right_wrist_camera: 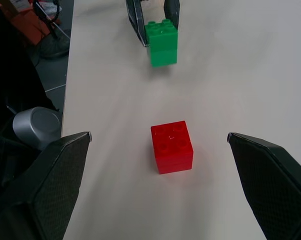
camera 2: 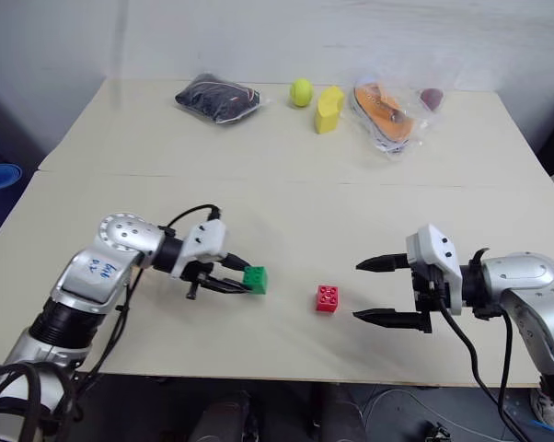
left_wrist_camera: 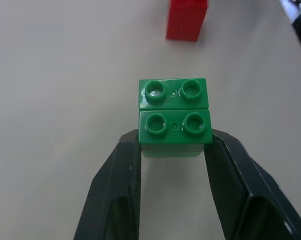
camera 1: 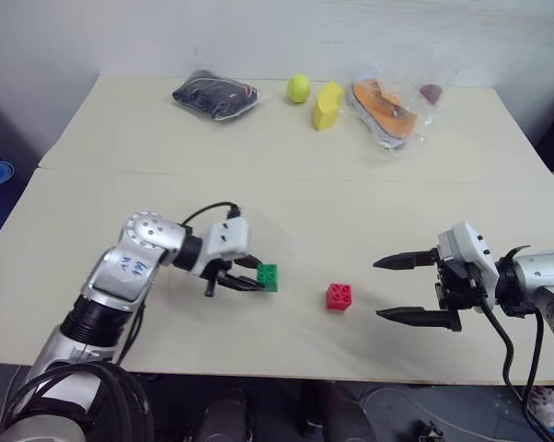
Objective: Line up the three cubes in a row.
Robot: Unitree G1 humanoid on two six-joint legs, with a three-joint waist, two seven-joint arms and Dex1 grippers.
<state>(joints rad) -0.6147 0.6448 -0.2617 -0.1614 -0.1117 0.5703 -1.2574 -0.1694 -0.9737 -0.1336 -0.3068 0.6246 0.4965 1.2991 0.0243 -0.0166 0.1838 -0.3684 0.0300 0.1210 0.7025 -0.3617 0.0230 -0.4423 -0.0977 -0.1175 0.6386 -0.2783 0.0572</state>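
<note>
- Two hands are working: my left hand [camera 1: 249, 274] is clamping the green cube [camera 1: 268, 276].
- My right hand [camera 1: 408, 289] is gaping wide, facing the red cube [camera 1: 340, 296] on the worktop [camera 1: 286, 175].

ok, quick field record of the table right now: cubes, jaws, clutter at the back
green cube: clamped between the left gripper jaws, near the front of the table
red cube: free on the table, between the two grippers
orange-yellow cube: not spotted
right gripper: jaws wide open, holding nothing, pointed at the red cube
row status: not formed; green and red apart
far edge: dark bagged item, yellow-green ball, pale-yellow block, clear bag with orange contents
</note>
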